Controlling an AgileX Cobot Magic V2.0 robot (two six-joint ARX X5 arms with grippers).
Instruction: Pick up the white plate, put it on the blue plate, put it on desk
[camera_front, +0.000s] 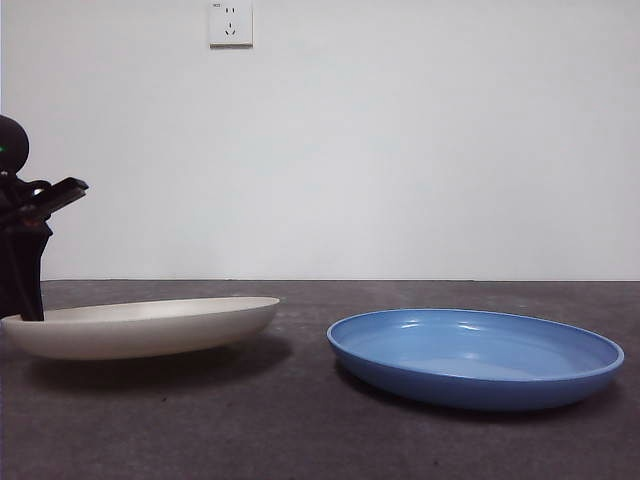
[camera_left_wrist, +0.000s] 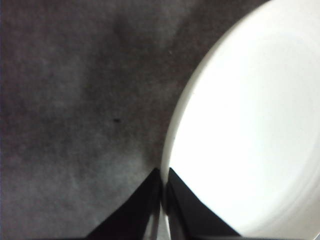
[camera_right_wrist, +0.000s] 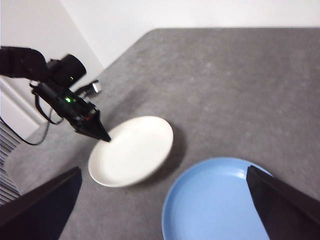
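Note:
The white plate (camera_front: 140, 325) is at the left of the desk (camera_front: 300, 430), tilted, with its right rim a little higher. My left gripper (camera_front: 25, 318) is shut on the plate's left rim. In the left wrist view the jaws (camera_left_wrist: 162, 172) pinch the edge of the white plate (camera_left_wrist: 250, 125). The blue plate (camera_front: 475, 355) lies flat on the desk to the right, a short gap away. My right gripper (camera_right_wrist: 164, 172) is open and empty, high above the desk. The left arm's gripper (camera_right_wrist: 106, 139) also shows in the right wrist view.
A white wall with a socket (camera_front: 230, 22) stands behind the desk. The desk's left edge (camera_right_wrist: 55, 125) runs close behind the left arm. Bare desk surface lies in front of both plates.

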